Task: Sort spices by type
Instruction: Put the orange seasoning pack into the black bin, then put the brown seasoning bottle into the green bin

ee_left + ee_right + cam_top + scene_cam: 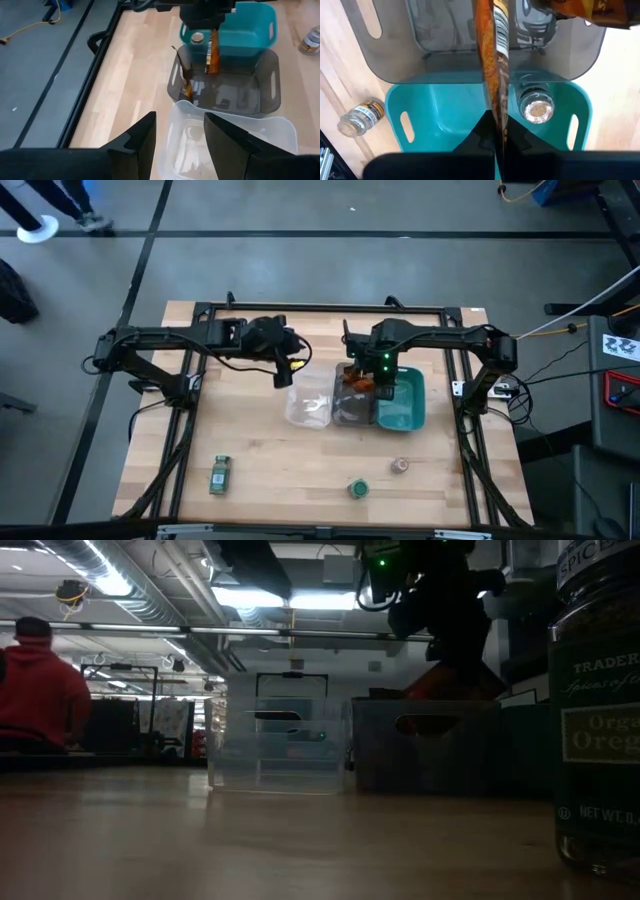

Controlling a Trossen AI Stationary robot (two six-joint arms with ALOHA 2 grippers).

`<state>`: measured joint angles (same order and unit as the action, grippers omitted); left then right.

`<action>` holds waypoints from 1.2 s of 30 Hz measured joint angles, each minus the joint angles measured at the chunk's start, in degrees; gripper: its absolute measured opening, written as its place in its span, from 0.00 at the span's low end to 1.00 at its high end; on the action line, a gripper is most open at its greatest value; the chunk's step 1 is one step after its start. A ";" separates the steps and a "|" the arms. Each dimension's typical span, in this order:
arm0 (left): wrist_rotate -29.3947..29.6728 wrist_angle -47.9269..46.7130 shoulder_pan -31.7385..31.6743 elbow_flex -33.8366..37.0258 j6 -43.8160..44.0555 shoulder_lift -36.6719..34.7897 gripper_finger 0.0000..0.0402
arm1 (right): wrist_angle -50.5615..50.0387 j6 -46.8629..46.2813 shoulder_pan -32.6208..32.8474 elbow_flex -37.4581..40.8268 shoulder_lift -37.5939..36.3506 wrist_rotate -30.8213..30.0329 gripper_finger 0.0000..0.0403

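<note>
My right gripper (365, 375) is shut on a flat brown-orange sachet (495, 65) over the grey tray (340, 412). It also shows in the left wrist view (213, 50). A second sachet (186, 82) leans on its edge against the grey tray's wall. A jar with a pinkish-brown lid (536, 107) stands in the teal tray (410, 405). Another such jar (400, 466) and two green-lidded jars (220, 475) (357, 488) are on the table near its front edge. My left gripper (180, 135) is open and empty above the clear tray (308, 405). My right gripper pinches the sachet's upper end (496, 117) between its two fingers, from above, pointing down. The sachet hangs upright below the fingers, edge-on to the wrist camera, its lower part (212, 67) inside the grey tray. Whether it touches the tray's floor, I cannot tell.
The clear, grey and teal trays stand side by side at the table's middle. A large oregano jar (600, 720) stands close to the low camera. A person in red (40, 690) sits in the room behind. There is bare wood at the table's left and front.
</note>
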<state>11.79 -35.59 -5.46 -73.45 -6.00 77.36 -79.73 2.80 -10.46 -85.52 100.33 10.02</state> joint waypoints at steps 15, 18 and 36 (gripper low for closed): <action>0.00 0.02 -0.19 0.00 0.00 0.04 0.37 | 7.11 0.03 0.00 0.00 0.00 -0.04 0.04; -0.01 0.02 -0.19 0.00 0.00 0.04 0.37 | 7.11 0.21 0.00 0.00 0.00 -0.02 0.06; -0.02 -0.58 -0.19 0.00 0.00 0.04 0.37 | 6.42 0.25 -0.02 -0.04 -0.07 0.02 0.13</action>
<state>11.77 -36.18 -5.65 -73.45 -6.00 77.41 -73.32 3.05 -10.48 -85.56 100.27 10.04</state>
